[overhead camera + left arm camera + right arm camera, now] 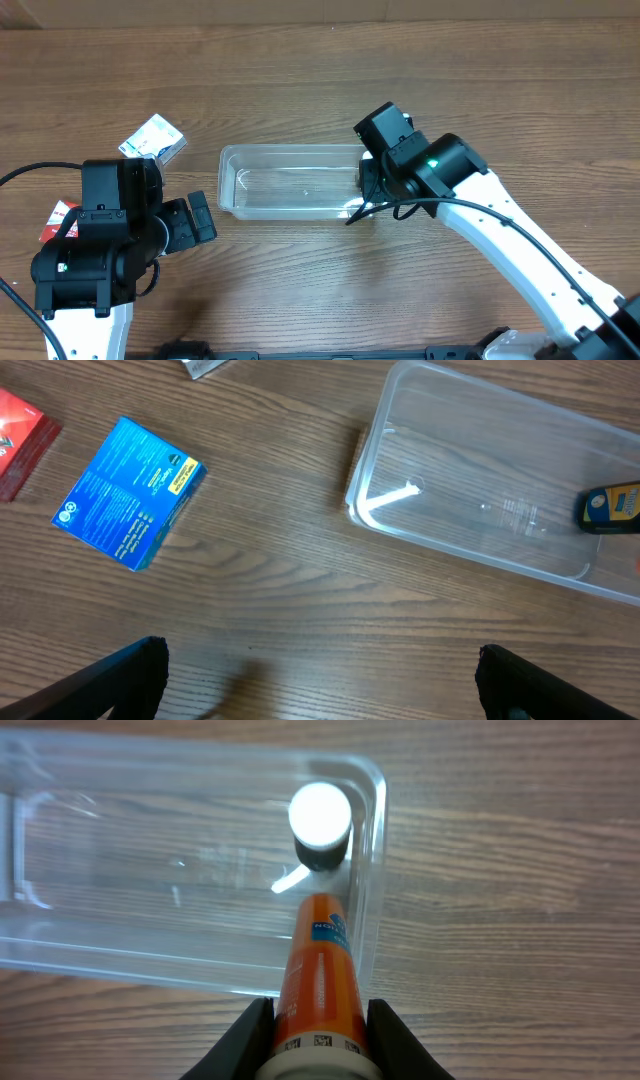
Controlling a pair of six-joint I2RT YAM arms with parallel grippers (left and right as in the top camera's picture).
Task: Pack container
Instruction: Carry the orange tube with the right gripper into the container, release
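The clear plastic container (290,152) lies across the middle of the table and holds a dark bottle with a white cap at its right end. It also shows in the left wrist view (480,480) and the right wrist view (150,870). My right gripper (372,182) (318,1020) is shut on an orange tube (320,960). The tube's orange end is over the container's right end; the dark bottle shows in the left wrist view (612,508). My left gripper (205,218) (320,660) is open and empty above bare table, left of the container.
A blue box (130,492) lies on the table left of the container. A blue-and-white box (153,139) sits at the upper left. A red box (60,218) (20,440) lies at the far left, partly under the left arm.
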